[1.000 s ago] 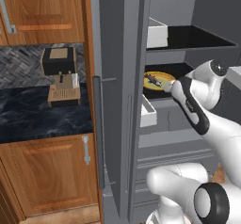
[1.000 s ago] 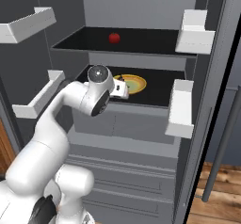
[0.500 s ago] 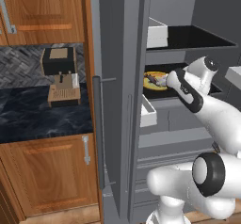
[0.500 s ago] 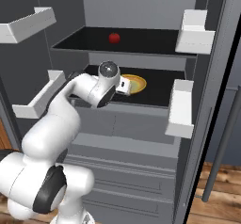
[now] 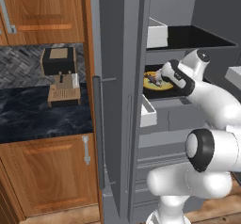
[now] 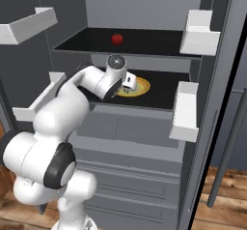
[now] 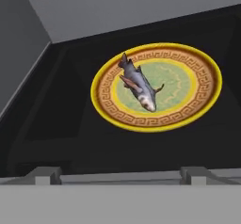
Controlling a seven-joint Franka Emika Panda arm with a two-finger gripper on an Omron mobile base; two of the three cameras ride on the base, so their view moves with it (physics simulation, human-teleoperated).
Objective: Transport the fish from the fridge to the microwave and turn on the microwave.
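Now the gripper is inside the open fridge, jaws spread wide and holding nothing, poised at the near edge of the black middle shelf. The fish lies on the yellow plate on that shelf, just beyond the fingertips and apart from them. A red tomato sits on the shelf above, toward the back.
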